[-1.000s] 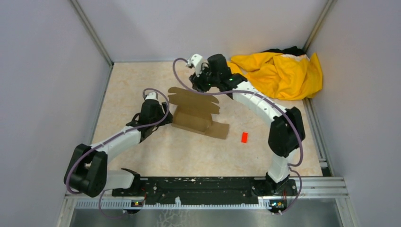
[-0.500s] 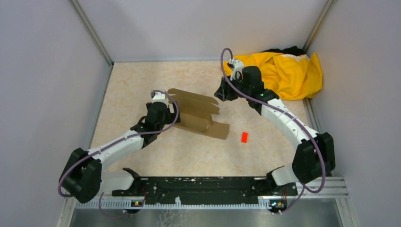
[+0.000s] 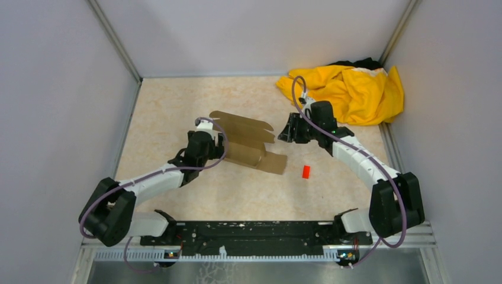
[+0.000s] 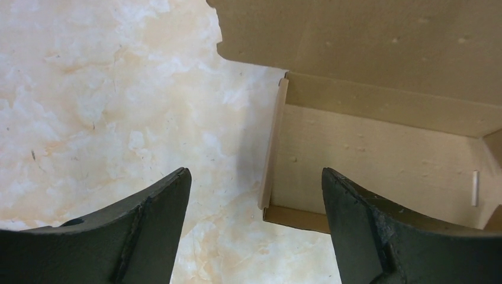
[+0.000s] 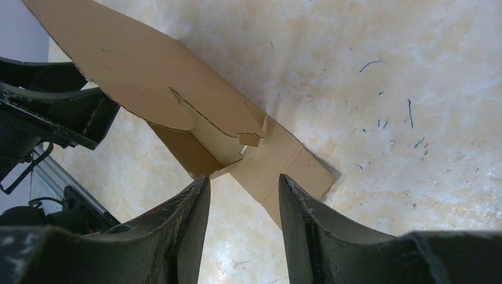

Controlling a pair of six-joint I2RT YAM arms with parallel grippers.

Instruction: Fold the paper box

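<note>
The paper box (image 3: 245, 147) is brown cardboard, partly folded, in the middle of the table. Its lid panel (image 3: 240, 123) stands raised and one flap (image 3: 273, 163) lies flat to the right. My left gripper (image 3: 216, 141) is at the box's left end and stands open. In the left wrist view the left gripper (image 4: 256, 173) has the box's left side wall (image 4: 271, 151) just ahead, between the two fingers, and touches nothing. My right gripper (image 3: 287, 131) hovers to the right of the box, apart from it. The right gripper (image 5: 244, 177) is open and empty, facing the flat flap (image 5: 278, 168).
A crumpled yellow cloth (image 3: 349, 89) lies in the back right corner. A small red block (image 3: 306, 171) sits on the table right of the box. Grey walls close in three sides. A metal rail (image 3: 254, 239) runs along the near edge.
The right arm has drawn back from behind the raised lid to the right of the box. The left gripper has stayed at the box's left end and opened wider.
</note>
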